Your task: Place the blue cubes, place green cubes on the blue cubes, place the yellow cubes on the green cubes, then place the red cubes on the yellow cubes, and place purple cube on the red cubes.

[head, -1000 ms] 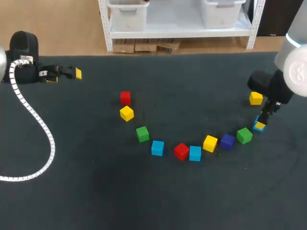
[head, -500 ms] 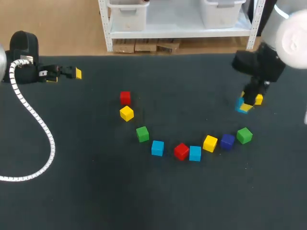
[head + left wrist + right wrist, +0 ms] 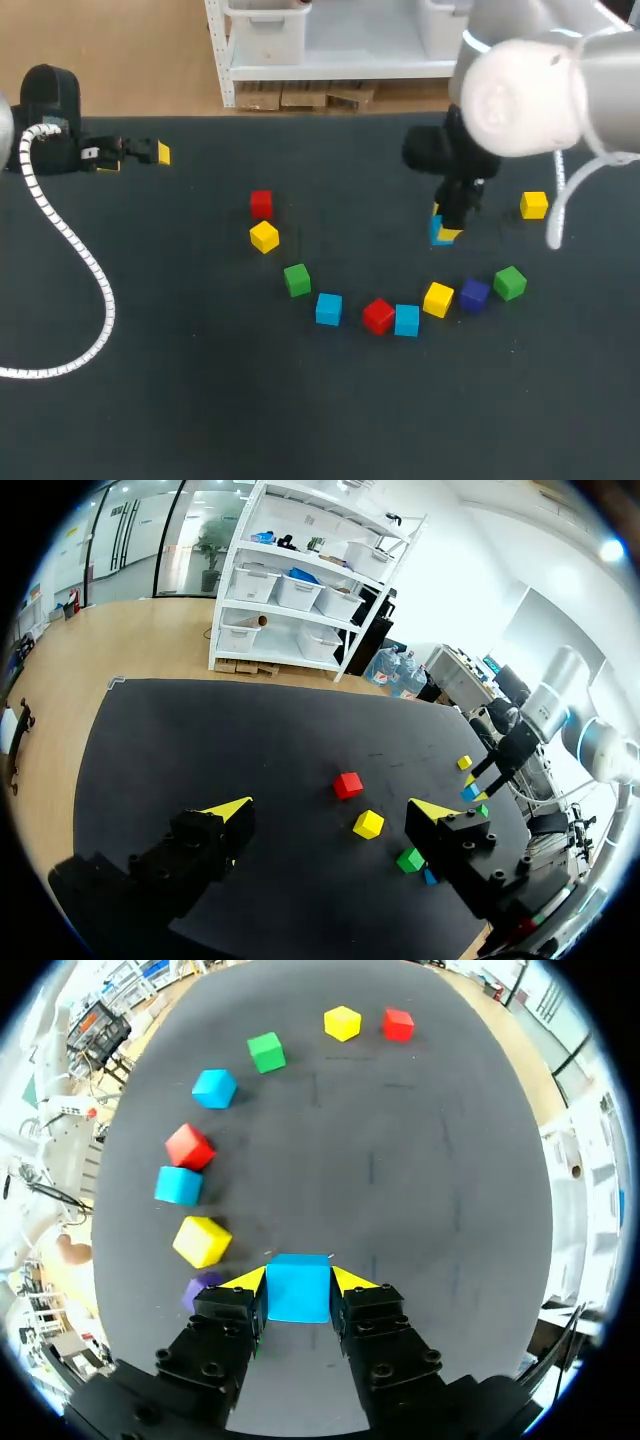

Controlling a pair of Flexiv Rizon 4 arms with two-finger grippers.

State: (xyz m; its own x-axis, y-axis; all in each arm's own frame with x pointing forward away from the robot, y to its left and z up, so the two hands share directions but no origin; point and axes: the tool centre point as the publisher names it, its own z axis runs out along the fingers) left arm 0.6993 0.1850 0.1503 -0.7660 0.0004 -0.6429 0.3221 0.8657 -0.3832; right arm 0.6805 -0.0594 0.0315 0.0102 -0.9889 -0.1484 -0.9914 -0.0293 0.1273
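1. Blue cube [image 3: 298, 1287] is held clamped from two sides between the yellow tips of the right gripper [image 3: 299, 1280], apparently just above the table [image 3: 200, 400], right of its middle in the head view
2. Only a narrow part of the cube's sides is seen to be gripped; a slip or a twist could be caused if the arm is swung or stopped sharply
3. If the cube is let go while not yet seated flat, it could be bounced or rolled off its intended spot, and the base for later layers would be left crooked
4. At the cube's six o'clock, a yellow cube [image 3: 437, 299] and the purple cube [image 3: 474, 294] lie near; they could be nudged by the fingers if the cube is set down too close, and room for the other blue cubes would be lost
5. Far off at ten o'clock, the left gripper [image 3: 330, 809] is held apart with nothing between its tips; no clash with it is judged likely
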